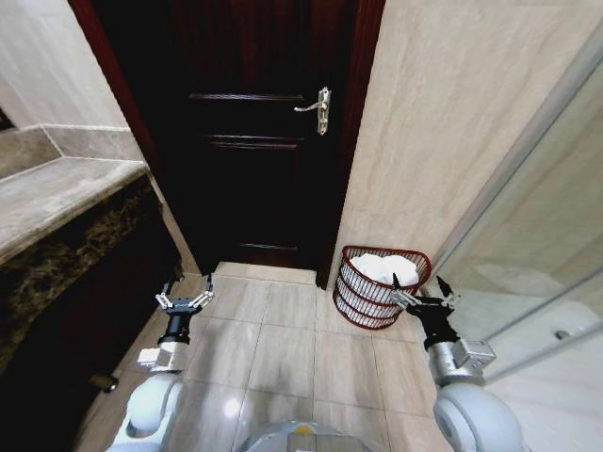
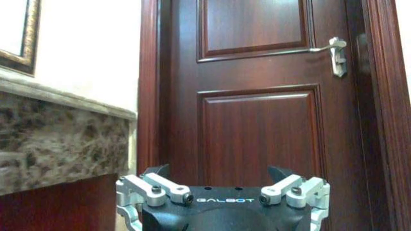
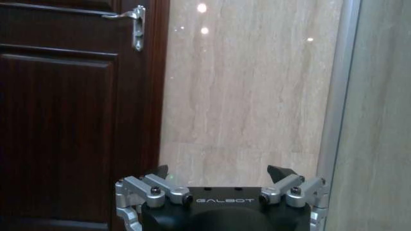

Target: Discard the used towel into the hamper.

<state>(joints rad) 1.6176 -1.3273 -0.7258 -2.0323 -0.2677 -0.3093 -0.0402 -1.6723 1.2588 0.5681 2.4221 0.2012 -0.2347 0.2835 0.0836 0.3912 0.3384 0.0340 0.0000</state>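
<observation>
Two claws both open and empty: right claw (image 1: 421, 293) just in front of the reddish-brown hamper (image 1: 363, 299), which sits on the tiled floor (image 1: 283, 348) against the wall by the dark door (image 1: 254, 141) with a white towel (image 1: 386, 267) inside, left claw (image 1: 185, 299) low over the floor

Location: a home bathroom. Indicators: beige tiled floor (image 1: 283, 348) and walls (image 1: 443, 122), a marble counter (image 1: 57, 193) at left, a glass shower screen (image 1: 537, 254) at right, and a dark wooden door (image 1: 254, 141) at the far end.
</observation>
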